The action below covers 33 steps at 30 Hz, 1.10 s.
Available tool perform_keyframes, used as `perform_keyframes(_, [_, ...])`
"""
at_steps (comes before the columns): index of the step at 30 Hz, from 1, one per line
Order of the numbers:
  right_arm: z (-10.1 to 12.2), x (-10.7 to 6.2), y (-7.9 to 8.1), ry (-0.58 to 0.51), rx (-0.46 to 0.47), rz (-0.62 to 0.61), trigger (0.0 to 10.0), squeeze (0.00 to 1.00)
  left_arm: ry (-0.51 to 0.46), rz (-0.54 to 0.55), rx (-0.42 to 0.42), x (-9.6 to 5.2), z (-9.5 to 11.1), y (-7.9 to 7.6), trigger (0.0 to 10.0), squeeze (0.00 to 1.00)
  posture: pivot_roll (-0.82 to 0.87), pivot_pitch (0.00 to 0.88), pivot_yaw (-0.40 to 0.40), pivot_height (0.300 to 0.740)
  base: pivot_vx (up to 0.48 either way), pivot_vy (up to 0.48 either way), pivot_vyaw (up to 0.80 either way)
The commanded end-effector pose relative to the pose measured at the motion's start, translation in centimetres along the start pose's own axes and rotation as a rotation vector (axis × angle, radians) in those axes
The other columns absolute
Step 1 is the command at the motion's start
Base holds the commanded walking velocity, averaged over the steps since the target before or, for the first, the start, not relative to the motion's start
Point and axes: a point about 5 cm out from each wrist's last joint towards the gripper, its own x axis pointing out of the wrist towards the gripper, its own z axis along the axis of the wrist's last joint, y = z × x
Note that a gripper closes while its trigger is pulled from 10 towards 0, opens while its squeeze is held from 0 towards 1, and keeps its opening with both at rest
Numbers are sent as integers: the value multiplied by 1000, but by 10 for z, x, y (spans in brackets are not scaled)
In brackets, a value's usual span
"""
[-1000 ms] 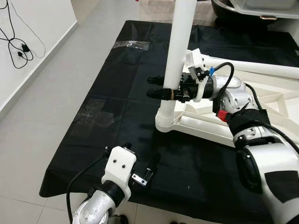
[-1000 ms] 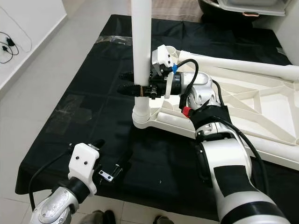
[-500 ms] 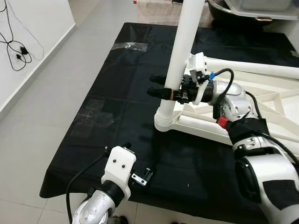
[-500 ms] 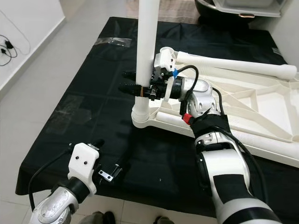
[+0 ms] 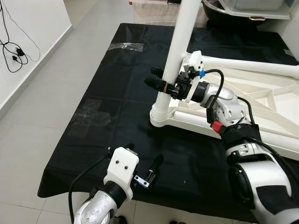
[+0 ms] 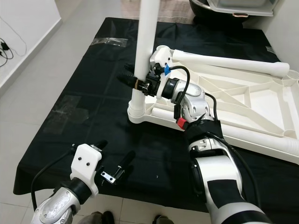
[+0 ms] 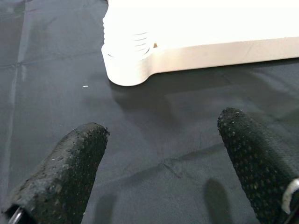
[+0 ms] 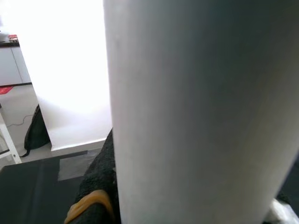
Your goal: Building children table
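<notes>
On black cloth [image 5: 117, 107], right gripper [image 5: 156, 78] grips table leg [image 5: 180, 44].

A black cloth [image 5: 117, 107] covers a table on the pale tiled floor [image 5: 42, 102]; the inverted white tabletop [image 6: 243, 109] lies flat on the cloth; a loose white leg [image 6: 229, 61] rests along its far edge.

A white table leg [image 5: 180, 42] and white tabletop [image 5: 261, 100] lie on a black cloth [image 5: 117, 93].
</notes>
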Motion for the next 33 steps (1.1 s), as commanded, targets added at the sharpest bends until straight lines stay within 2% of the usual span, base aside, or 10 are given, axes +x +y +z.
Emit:
perform_keyframes(1, [-20,-5,2,89,29,-47,10000,0,17,2,-7,-1,-5,-1,10000,0,100,211,-22,740,0,0,0])
perform_keyframes(9, [-22,-4,4,115,1,-210,10000,0,17,-2,-10,-1,-6,-1,10000,0,92,207,-22,740,0,0,0])
perform_keyframes(11, [-22,-4,4,115,1,-210,10000,0,17,-2,-10,-1,-6,-1,10000,0,92,207,-22,740,0,0,0])
perform_keyframes(15, [-25,5,4,170,7,-341,10000,0,15,-2,-8,0,-6,-1,10000,0,92,205,-23,740,0,0,0])
perform_keyframes(18, [-25,5,5,178,15,-367,10000,0,15,-2,-8,0,-6,-1,10000,0,92,205,-23,740,0,0,0])
perform_keyframes(23, [-29,11,5,228,53,-572,10000,0,12,4,-9,1,-5,0,10000,0,92,213,-27,740,0,0,0])
perform_keyframes(25, [-29,11,3,235,59,-615,10000,0,11,5,-9,2,-5,0,10000,0,92,213,-27,740,0,0,0])
perform_keyframes(27, [-27,11,1,235,41,-722,10000,0,10,6,-10,2,-5,0,10000,0,92,213,-29,740,0,0,0])
perform_keyframes(30, [-25,13,3,225,11,-792,10000,0,10,8,-12,2,-5,0,10000,0,90,215,-28,740,0,0,0])
perform_keyframes(33, [-25,14,7,218,13,-788,10000,0,8,8,-12,2,-5,0,10000,0,90,217,-30,740,0,0,0])
